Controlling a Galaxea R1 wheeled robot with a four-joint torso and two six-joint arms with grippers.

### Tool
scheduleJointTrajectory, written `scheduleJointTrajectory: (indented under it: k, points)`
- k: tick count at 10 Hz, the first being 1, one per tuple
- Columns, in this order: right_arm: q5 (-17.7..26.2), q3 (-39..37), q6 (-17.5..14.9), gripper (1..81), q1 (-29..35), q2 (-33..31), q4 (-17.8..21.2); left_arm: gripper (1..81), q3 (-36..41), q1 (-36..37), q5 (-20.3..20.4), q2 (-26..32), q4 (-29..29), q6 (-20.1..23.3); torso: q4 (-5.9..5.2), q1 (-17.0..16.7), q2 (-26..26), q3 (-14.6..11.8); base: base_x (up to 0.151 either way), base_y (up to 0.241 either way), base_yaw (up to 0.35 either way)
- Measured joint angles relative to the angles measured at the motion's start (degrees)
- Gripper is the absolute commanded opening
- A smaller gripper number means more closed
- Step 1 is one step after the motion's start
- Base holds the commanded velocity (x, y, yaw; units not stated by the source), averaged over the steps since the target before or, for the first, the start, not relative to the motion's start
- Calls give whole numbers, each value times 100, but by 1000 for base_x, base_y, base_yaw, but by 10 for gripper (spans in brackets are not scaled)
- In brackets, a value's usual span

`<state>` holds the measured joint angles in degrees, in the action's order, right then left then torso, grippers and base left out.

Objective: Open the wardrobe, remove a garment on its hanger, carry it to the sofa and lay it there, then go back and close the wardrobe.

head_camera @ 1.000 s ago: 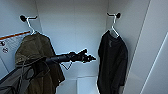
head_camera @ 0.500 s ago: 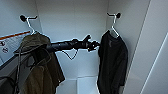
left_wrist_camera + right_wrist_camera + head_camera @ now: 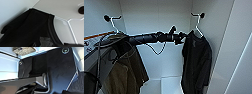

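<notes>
White wardrobe (image 3: pixel 159 15) walls surround me; my left gripper (image 3: pixel 180 38) reaches toward the black garment (image 3: pixel 196 62) hung on its white hanger (image 3: pixel 197 26) by the right wall; its fingers are spread fully open.

A plain white back wall (image 3: pixel 159 22) fills the middle of the head view, smooth and evenly lit, with a faint vertical seam down its centre. White side walls meet it at both edges. High on the side wall left of the back wall sits a small dark peg (image 3: pixel 107 18); a matching dark peg (image 3: pixel 202 15) sits high on the side wall to the right. Below the back wall lies a pale white floor panel (image 3: pixel 169 85), brightly lit with a soft bluish cast. An olive-brown jacket (image 3: pixel 124 75) hangs left of the back wall. Right of the back wall, a broad white panel (image 3: pixel 234 50) slants across the edge.
</notes>
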<state>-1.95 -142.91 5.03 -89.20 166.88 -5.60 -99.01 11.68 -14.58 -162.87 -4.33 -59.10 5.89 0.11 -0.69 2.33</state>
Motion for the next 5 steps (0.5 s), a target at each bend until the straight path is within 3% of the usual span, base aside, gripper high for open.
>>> scheduleJointTrajectory:
  k: [5]
  points:
    - [0, -1, 0, 811, 17, 68, 0, 811, -232, 367, 563, -116, -492, -38, 0, 0, 0, 0, 0, 0, 0]
